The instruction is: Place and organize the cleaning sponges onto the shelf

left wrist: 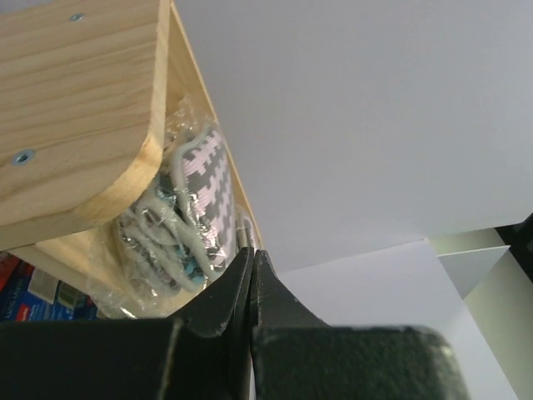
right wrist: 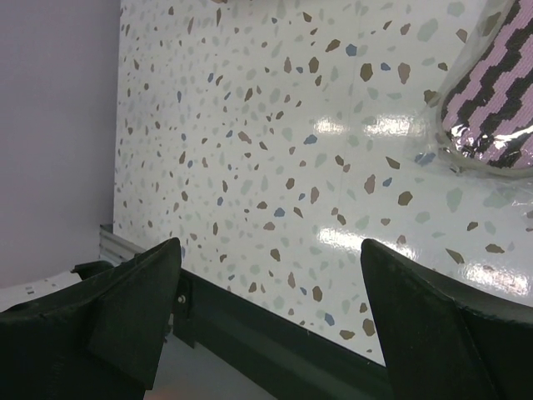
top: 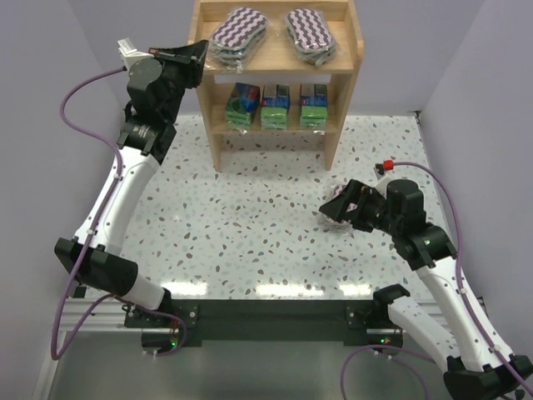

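Sponges are mostly on the shelf (top: 348, 92), which stands at the top centre of the overhead view. Two zigzag oval pads lie side by side on its upper tier, one on the left (top: 237, 33) and one on the right (top: 310, 35). Three green-and-blue packs (top: 242, 104) (top: 275, 106) (top: 313, 105) stand in a row on the lower tier.

A third oval pad (top: 331, 210) lies on the speckled bench (top: 250, 233), right of centre and below the shelf's right foot.

My left gripper (top: 198, 52) is raised at the upper left of the frame, right at the shelf's left side panel and level with the upper tier. In its wrist view the jaws (left wrist: 252, 254) are clenched tight together. I can see nothing between them. Their tips are just beside the crinkled wrapper of the left pad (left wrist: 204, 187), but I cannot tell whether they touch it.

My right gripper (top: 354, 207) is well above the bench and the loose pad. Its wrist view shows the jaws (right wrist: 271, 292) spread wide and released, with only bare bench between them. The pad (right wrist: 491, 108) sits in the upper right corner of that view, outside the jaws.
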`<move>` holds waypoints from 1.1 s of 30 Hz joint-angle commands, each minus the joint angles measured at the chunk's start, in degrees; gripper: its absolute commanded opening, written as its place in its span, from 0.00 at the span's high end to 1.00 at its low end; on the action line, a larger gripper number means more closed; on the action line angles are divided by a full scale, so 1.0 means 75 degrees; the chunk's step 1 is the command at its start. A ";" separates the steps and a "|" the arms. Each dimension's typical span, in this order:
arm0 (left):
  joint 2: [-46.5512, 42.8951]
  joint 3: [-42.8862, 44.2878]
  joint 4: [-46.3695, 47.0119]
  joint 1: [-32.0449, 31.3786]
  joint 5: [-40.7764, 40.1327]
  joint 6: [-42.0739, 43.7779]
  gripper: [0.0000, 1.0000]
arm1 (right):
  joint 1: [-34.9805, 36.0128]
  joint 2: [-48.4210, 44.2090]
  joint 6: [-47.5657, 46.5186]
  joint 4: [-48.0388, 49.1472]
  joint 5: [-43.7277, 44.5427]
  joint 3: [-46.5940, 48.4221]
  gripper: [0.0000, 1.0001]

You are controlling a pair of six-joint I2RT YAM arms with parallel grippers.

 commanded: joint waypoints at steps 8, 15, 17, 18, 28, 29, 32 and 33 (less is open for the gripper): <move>0.0431 0.0857 0.0493 -0.0183 0.0541 0.0564 0.67 | 0.0009 0.0119 -0.0415 -0.0077 -0.0314 0.0280 0.07; 0.0644 0.1480 -0.1007 -0.0207 0.1023 0.0318 0.30 | 0.0020 0.0178 -0.0345 0.0052 -0.0361 0.0139 0.07; 0.0457 0.1422 -0.1242 -0.0207 0.0988 0.0435 0.27 | 0.0009 0.0190 -0.0333 0.0110 -0.0373 0.0104 0.07; 0.0374 0.1364 -0.1336 -0.0207 0.0999 0.0459 0.26 | 0.0009 0.0201 -0.0345 0.0099 -0.0361 0.0092 0.07; 0.0104 0.0813 -0.1455 -0.0125 0.1210 0.0776 0.06 | 0.0009 0.0319 -0.0263 0.0263 -0.0420 0.0022 0.07; 0.0185 0.0836 -0.1362 -0.0125 0.1222 0.0764 0.06 | 0.0020 0.0296 -0.0263 0.0263 -0.0385 0.0010 0.07; 0.0465 0.1103 -0.1161 -0.0125 0.1269 0.0717 0.06 | 0.0009 0.0225 -0.0263 0.0181 -0.0314 0.0022 0.07; 0.0572 0.1256 -0.1301 -0.0125 0.1269 0.0729 0.06 | 0.0009 0.0225 -0.0286 0.0158 -0.0303 0.0022 0.07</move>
